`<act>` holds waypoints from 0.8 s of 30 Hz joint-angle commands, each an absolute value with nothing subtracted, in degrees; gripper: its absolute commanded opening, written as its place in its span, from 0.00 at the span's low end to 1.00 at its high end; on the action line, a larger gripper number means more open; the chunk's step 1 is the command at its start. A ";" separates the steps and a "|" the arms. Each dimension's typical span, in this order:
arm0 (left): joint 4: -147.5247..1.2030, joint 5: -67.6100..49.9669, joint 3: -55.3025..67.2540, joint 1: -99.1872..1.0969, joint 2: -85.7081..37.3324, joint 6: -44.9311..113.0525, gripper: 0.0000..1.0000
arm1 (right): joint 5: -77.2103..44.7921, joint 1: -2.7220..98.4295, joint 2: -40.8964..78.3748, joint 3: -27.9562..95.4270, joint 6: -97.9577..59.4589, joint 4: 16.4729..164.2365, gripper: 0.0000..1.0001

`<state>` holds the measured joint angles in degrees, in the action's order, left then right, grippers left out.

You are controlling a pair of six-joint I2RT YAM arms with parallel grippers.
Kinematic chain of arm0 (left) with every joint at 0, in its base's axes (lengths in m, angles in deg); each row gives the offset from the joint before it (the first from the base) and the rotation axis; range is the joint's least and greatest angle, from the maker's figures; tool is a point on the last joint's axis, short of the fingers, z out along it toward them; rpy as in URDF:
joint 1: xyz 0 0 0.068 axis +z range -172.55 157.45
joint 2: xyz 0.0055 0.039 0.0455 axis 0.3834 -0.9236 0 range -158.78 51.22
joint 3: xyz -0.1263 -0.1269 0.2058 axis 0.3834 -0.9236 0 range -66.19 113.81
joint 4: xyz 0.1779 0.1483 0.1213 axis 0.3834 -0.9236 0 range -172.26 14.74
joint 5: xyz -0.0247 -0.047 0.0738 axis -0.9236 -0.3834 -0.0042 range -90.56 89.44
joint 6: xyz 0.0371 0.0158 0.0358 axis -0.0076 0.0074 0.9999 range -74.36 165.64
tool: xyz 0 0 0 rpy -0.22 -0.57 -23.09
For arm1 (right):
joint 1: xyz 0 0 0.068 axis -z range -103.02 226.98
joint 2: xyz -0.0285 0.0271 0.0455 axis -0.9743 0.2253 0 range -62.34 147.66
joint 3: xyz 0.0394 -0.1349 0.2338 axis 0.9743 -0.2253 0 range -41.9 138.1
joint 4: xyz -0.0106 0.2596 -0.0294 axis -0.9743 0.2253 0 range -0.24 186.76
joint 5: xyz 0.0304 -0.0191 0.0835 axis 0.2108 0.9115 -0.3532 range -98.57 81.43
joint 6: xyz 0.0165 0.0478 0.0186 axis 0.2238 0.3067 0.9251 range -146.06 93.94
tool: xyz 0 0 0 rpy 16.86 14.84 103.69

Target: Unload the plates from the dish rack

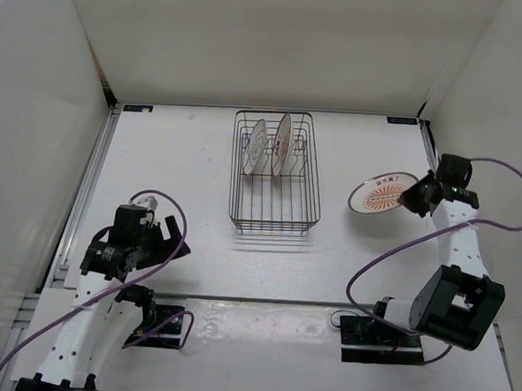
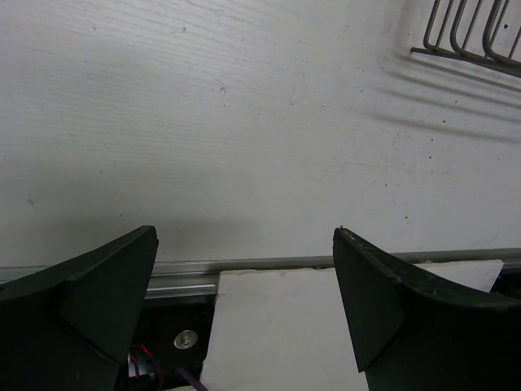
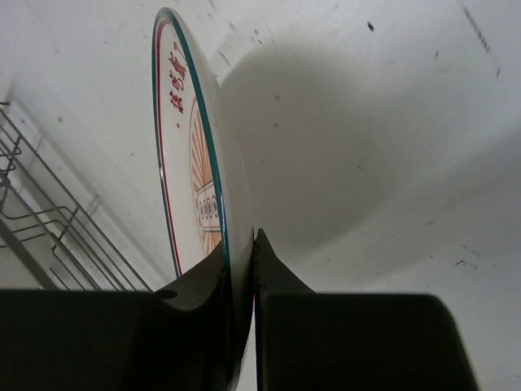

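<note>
The dark wire dish rack stands at the middle of the table with two white plates upright in its far half: one with dark lines, one with orange-red marks. To its right, a third plate with an orange sunburst hangs steeply tilted above the table, my right gripper shut on its right rim. In the right wrist view that plate is pinched edge-on between the fingers, with the rack's wires at the left. My left gripper stands open at the near left, nothing between its fingers.
White walls enclose the table on the left, back and right. A metal rail runs along the table's near edge below the left gripper. A corner of the rack shows in the left wrist view. Purple cables loop by both arms.
</note>
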<state>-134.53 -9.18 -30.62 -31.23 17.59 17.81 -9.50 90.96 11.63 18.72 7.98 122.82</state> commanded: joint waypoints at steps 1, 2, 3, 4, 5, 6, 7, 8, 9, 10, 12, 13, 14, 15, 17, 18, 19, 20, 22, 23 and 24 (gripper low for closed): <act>-133.36 -11.28 -31.56 -31.77 18.43 17.78 0.99 | -16.22 93.23 8.23 12.71 13.03 111.12 0.00; -133.36 -11.20 -32.17 -31.86 18.52 17.61 0.99 | -14.47 93.68 7.71 11.55 13.22 110.77 0.00; -133.53 -11.11 -32.18 -31.78 18.87 17.60 0.99 | -13.76 94.03 7.45 10.41 13.92 110.24 0.00; -133.62 -10.93 -32.18 -31.86 18.79 17.60 0.99 | -13.49 94.55 6.66 6.22 15.84 109.11 0.00; -133.80 -11.19 -32.35 -31.78 18.87 17.60 0.99 | -12.88 94.73 6.30 4.79 16.03 107.70 0.00; -133.71 -11.11 -32.27 -31.95 18.70 17.60 0.99 | -11.92 94.91 4.73 3.38 16.21 106.73 0.00; -133.54 -11.11 -32.27 -32.12 18.61 17.69 0.99 | -11.30 95.00 4.37 -0.72 17.43 104.98 0.00; -133.28 -11.28 -32.44 -32.30 18.61 17.78 0.99 | -10.68 95.00 3.85 -2.16 18.14 102.88 0.00; -133.36 -11.28 -32.36 -32.39 18.61 17.69 0.99 | -10.33 95.09 3.32 -3.65 18.67 102.07 0.00; -133.45 -11.37 -32.44 -32.39 18.61 17.78 0.99 | -9.46 95.26 2.18 -7.23 20.85 101.02 0.00; -133.36 -11.55 -32.36 -32.74 18.44 17.78 0.99 | -9.36 95.79 1.30 -8.93 22.18 101.09 0.03; -133.45 -11.37 -32.53 -32.65 18.61 17.69 0.99 | -9.62 95.88 1.29 -10.24 23.84 101.62 0.08; -133.62 -11.28 -32.44 -32.74 18.44 17.60 0.99 | -10.06 96.14 1.73 -10.43 24.38 102.06 0.11; -133.80 -11.11 -32.36 -32.65 18.44 17.60 0.99 | -10.58 96.23 1.82 -10.61 24.73 102.50 0.13; -134.50 -10.84 -32.36 -32.74 18.70 17.52 0.99 | -11.03 96.32 3.13 -9.82 26.23 106.09 0.18; -134.59 -10.58 -32.44 -32.65 18.70 17.52 0.99 | -11.12 96.40 3.22 -9.04 26.49 108.63 0.19; -134.85 -10.67 -32.70 -32.65 18.96 17.34 0.99 | -10.94 96.23 4.27 -8.07 26.49 109.87 0.22; -135.03 -10.67 -32.71 -32.65 18.88 17.34 0.99 | -11.90 96.32 4.80 -7.80 26.32 111.19 0.24; -135.11 -10.58 -32.79 -32.74 18.70 17.17 0.99 | -13.83 96.49 6.20 -6.66 24.21 112.78 0.28; -135.12 -10.49 -32.71 -32.65 18.61 17.16 0.99 | -14.54 96.32 6.47 -5.70 23.08 114.79 0.30; -135.12 -10.40 -32.71 -32.65 18.52 17.34 0.99 | -14.63 96.23 6.82 -5.25 22.28 115.42 0.34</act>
<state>-134.92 -10.45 -32.11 -32.44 18.38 17.50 -13.65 96.14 5.71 -8.42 24.76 108.81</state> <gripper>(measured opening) 0.994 0.317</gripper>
